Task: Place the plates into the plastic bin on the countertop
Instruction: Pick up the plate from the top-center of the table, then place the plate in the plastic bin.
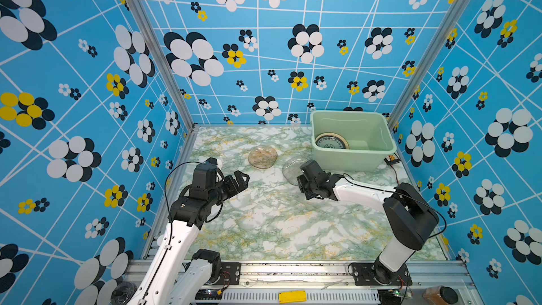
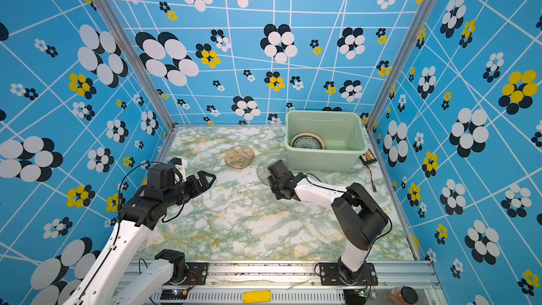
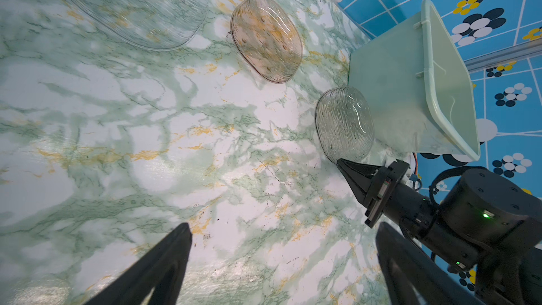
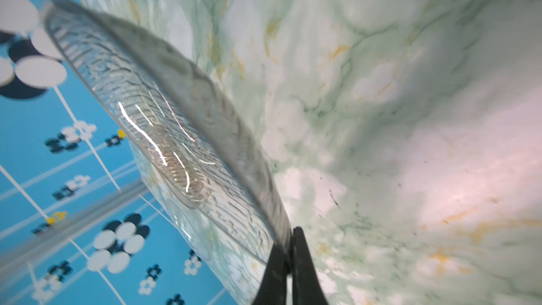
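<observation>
- Right gripper (image 4: 289, 242) is clamped down narrow on the rim of the grey glass plate (image 4: 164, 130). The two black fingers (image 4: 305, 262) are pinched together with the glass edge between them.
- Grey glass plate is tilted in that grip. It sits just beside the front left corner of the plastic bin (image 1: 372, 133), outside it, in both top views (image 1: 291, 170) (image 2: 264, 168). Can't tell if its far edge touches the countertop (image 1: 278, 215).
- Left wrist view shows the same: the right gripper (image 3: 344, 165) tip is on the near rim of the grey plate (image 3: 344, 124), with the bin wall (image 3: 390, 83) right behind it.
- Left gripper (image 3: 284, 236) has its jaws spread wide and holds nothing. It hangs over bare countertop, well apart from the bin (image 2: 206, 178).
- Amber glass plate (image 1: 262, 156) lies flat on the countertop, between the two grippers and further back, near the grey one but apart from it.
- Clear ribbed glass plate (image 3: 132, 4) is also flat on the countertop, beyond the amber one as seen from the bin. It is barely readable in the top views.
- Blue-white patterned plate (image 1: 331, 142) is inside the bin, leaning against its left inner wall, with cream and dark rims showing behind it.
- Bin stands in the back right corner of the countertop.
</observation>
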Tool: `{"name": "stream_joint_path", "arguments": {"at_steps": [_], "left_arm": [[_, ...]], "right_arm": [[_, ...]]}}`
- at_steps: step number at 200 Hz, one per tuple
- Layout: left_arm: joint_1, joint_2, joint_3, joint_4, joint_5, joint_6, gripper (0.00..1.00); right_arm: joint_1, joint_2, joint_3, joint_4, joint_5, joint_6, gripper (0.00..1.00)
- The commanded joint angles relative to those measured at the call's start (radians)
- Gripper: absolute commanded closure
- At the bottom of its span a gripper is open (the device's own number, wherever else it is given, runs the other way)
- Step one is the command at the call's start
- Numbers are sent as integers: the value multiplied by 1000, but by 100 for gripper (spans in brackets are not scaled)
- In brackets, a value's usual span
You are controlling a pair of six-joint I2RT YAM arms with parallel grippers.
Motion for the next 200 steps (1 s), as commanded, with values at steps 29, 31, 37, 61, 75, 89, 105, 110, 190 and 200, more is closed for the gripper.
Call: {"name": "stream_joint_path", "arguments": {"at_steps": [29, 31, 37, 61, 75, 89, 105, 110, 190, 200], "left_arm": [[-15, -2, 36, 6, 52, 2, 1], [-15, -1, 38, 7, 55, 4, 1], [-16, 2, 42, 11, 64, 7, 1], [-30, 17, 63, 25, 96, 39, 1], [-41, 29, 81, 32, 107, 68, 1], [-60, 46, 112, 30, 118, 112, 1], [-96, 72, 164, 15, 131, 189, 1], [-111, 82, 183, 3, 126, 217, 1], [-246, 210, 299, -27, 104, 337, 1], [-254, 238, 312, -25, 110, 339, 1]], "right_arm": [[-11, -179, 152, -479, -55, -659, 96], [-10, -187, 161, -492, -56, -674, 96], [-12, -208, 179, -519, -62, -735, 96], [-39, -230, 341, -702, -123, -958, 96], [-68, -182, 501, -854, -168, -1095, 96], [-102, -98, 714, -1027, -207, -1232, 96], [-150, 31, 977, -1234, -264, -1389, 95], [-166, 74, 1068, -1295, -267, -1431, 96], [-504, 391, 1601, -1424, -415, -1474, 100], [-539, 397, 1602, -1406, -423, -1466, 100]]}}
